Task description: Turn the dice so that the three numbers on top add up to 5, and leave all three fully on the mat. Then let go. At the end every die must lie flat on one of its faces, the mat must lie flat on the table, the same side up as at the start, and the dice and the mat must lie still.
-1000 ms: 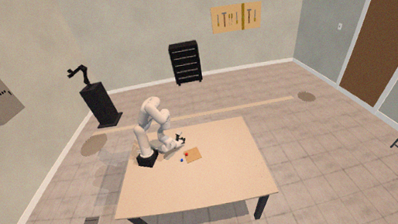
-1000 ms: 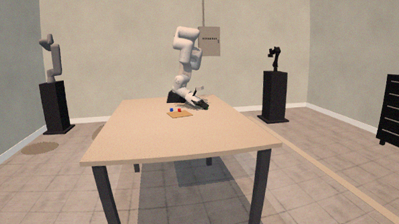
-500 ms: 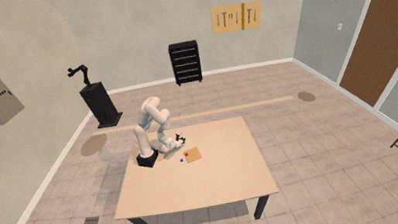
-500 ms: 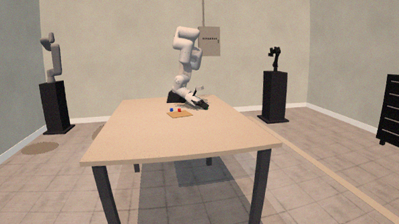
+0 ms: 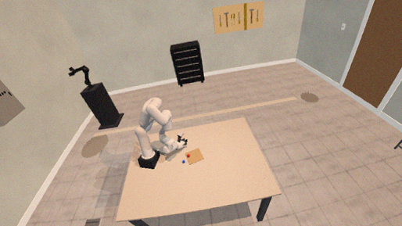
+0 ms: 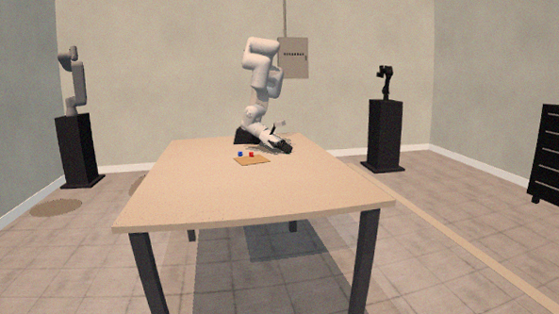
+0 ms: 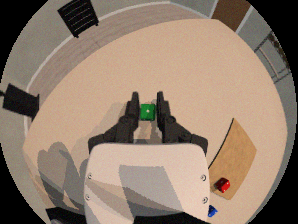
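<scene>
The green die [image 7: 147,111] is between the fingertips in the wrist view, with a narrow gap on each side. One pale pip seems to show on its face toward the camera. My gripper [image 7: 147,99] [image 5: 184,140] [image 6: 288,148] is slightly open and tilted low over the table, beside the mat. The top and exterior views do not show the green die. The orange-brown mat [image 5: 196,157] [image 6: 251,161] [image 7: 239,154] lies flat. The red die [image 5: 188,156] [image 6: 251,154] [image 7: 222,185] sits at its edge nearer the arm base. The blue die [image 5: 184,162] [image 6: 240,154] [image 7: 212,211] is off the mat, on the table. Their numbers are unreadable.
The wooden table [image 5: 228,178] [image 6: 209,199] [image 7: 200,60] carries the arm's black base [image 5: 149,161] [image 6: 245,136] behind the dice. Black pedestals, a drawer cabinet [image 5: 187,63] and a shelf rack stand away from the table.
</scene>
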